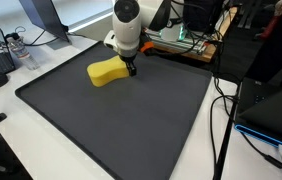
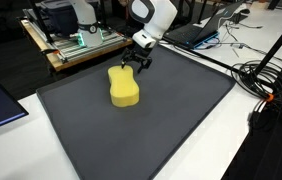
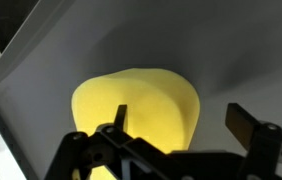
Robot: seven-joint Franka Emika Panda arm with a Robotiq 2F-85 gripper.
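Wrist view shows the gripper (image 3: pixel 181 122) with its jaws spread wide and nothing clamped between them. A yellow foam block (image 3: pixel 136 105) lies on the dark mat (image 3: pixel 236 50) just ahead of the hand and off to one side of its centre line. One finger (image 3: pixel 120 117) stands in front of the block's surface, while the other finger (image 3: pixel 243 124) stands over bare mat, clear of the block. Most of the gap between the fingers looks onto the block and only a strip of mat shows in it.

Both exterior views place the gripper (image 1: pixel 131 70) (image 2: pixel 139 66) low, pointing down at the mat, right at one end of the block (image 1: pixel 106 72) (image 2: pixel 124 87). The rest of the block stretches away from the fingertips. Whether a fingertip touches the foam or merely hangs just above it cannot be told.

Behind the hand, beyond the mat's far edge, an exterior view shows a wooden cart (image 2: pixel 76 45) loaded with electronics. Off to the hand's side, past the mat's border, lies a tangle of black cables (image 2: pixel 266 80).
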